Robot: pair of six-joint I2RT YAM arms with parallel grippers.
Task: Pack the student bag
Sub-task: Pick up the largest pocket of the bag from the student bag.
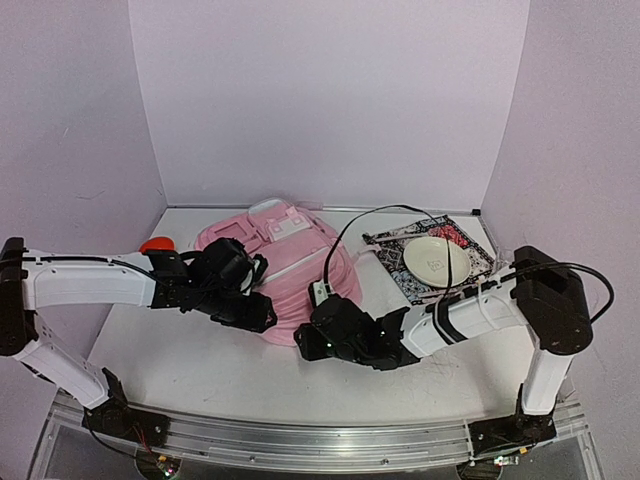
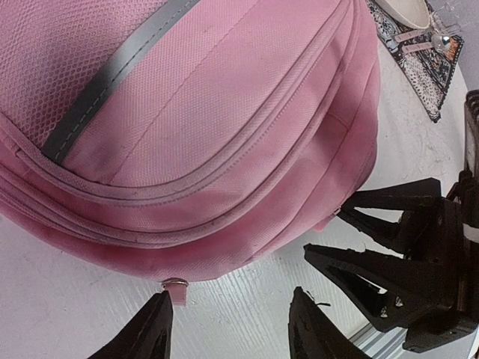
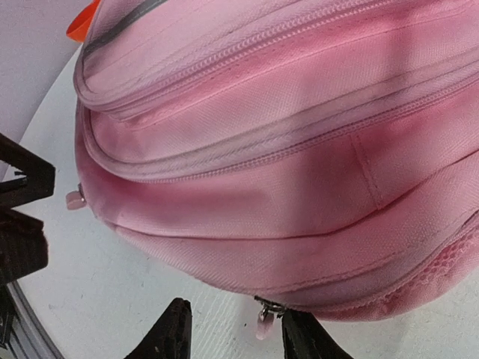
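As the left hand [image 2: 228, 299] and right hand [image 3: 236, 310] crouch beside the student bag [image 1: 296, 272], both gape open.

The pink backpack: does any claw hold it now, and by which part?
Nothing is held yet. The right claw stands open around one zipper pull of the backpack; the left claw is open, another zipper pull beside one finger.

L arm [image 1: 90, 282] stretched rightward, L hand [image 2: 232, 329] jaws apart, R arm [image 1: 470, 318] bent inward, R hand [image 3: 238, 336] jaws apart
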